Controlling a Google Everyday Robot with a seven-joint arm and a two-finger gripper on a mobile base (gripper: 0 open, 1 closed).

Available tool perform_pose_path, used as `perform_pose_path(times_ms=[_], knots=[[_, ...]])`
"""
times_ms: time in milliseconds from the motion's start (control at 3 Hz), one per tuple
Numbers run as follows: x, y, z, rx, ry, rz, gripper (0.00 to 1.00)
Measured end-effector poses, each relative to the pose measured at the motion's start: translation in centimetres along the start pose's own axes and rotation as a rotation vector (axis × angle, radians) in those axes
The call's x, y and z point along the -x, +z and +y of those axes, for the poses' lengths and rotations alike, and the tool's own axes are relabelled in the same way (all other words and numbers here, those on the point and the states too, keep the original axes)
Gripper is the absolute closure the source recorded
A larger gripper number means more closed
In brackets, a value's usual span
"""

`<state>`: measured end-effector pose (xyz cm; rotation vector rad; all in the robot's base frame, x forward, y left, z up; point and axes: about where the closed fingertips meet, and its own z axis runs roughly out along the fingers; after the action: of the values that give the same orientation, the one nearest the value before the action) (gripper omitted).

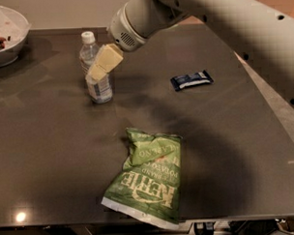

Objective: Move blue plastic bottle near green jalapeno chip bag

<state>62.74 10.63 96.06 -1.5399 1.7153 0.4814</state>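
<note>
The blue plastic bottle (94, 68) stands upright at the back left of the dark table, clear with a white cap and a pale label. The gripper (99, 69) reaches in from the upper right and its cream fingers (106, 59) lie over the bottle's middle, partly hiding it. The green jalapeno chip bag (148, 175) lies flat and wrinkled near the front edge, well apart from the bottle.
A flat dark-blue snack wrapper (191, 80) lies at the back right of the table (245, 150). A white bowl (6, 35) with dark bits stands at the back left corner. The arm (216, 15) crosses the top right.
</note>
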Motion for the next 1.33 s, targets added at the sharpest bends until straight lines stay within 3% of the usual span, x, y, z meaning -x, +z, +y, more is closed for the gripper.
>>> perform_pose_path(times_ms=[333,667,1333], knots=[[1.1,1.8,0.0,0.013,0.011,-0.021,0.0],[1.1,3.0,-0.3,0.033,0.039,-0.034,0.18],[-0.6,3.0,-0.7,0.044,0.079,-0.028,0.64]])
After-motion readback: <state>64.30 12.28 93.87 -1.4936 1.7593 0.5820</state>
